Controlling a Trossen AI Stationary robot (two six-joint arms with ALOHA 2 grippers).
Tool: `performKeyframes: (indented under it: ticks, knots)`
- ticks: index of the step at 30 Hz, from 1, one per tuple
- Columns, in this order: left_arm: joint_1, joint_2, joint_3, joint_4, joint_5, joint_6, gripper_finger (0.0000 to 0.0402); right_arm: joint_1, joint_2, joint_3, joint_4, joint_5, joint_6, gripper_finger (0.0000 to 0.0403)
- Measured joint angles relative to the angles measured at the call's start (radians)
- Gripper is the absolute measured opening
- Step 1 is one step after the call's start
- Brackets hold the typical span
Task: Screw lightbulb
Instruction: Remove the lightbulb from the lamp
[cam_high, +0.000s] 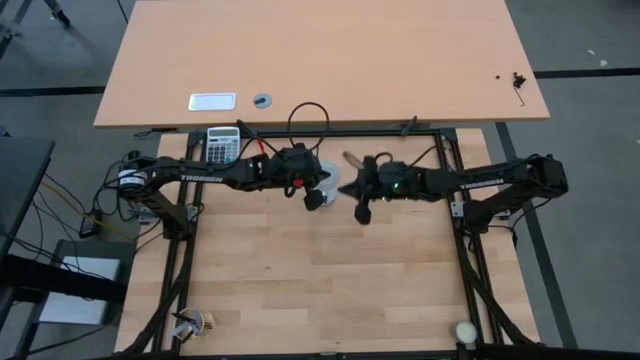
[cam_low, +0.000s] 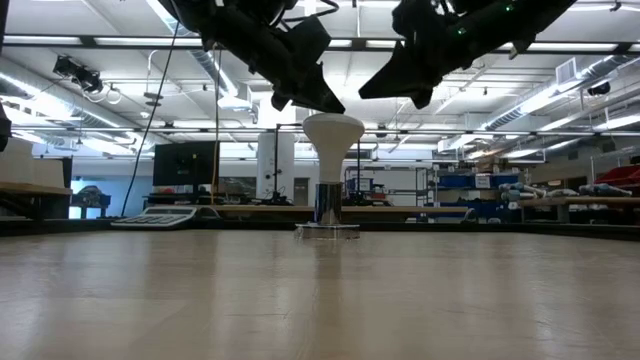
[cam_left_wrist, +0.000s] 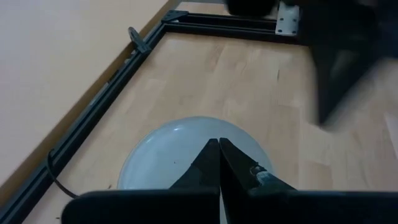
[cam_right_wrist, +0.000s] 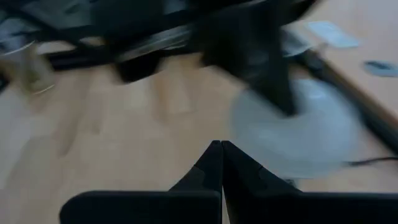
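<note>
Two dark end effectors, left (cam_low: 318, 100) and right (cam_low: 385, 88), both pinched closed, holding nothing. Smooth white cone-shaped lightbulb (cam_low: 332, 135) stands dome-up in shiny round silver socket (cam_low: 328, 226) near far edge of pale wood-grain desk (cam_low: 320, 300), between them.

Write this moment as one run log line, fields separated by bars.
lightbulb: upright in socket | left gripper: shut, above bulb | right gripper: shut, empty, beside
</note>
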Motion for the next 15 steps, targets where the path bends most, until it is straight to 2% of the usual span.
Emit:
performKeyframes:
  ticks: [5,10,15]
  knots:
    - [0.0,0.0,0.0,0.0,0.0,0.001,0.0,0.061,0.068,0.0,0.042,0.011,0.011,0.0011]
    - [0.0,0.0,0.0,-0.002,0.0,-0.001,0.0,0.045,0.105,0.0,0.072,0.066,0.015,0.0011]
    - [0.001,0.0,0.0,-0.002,0.0,-0.001,0.0,0.007,0.105,0.0,0.056,0.068,0.023,0.0011]
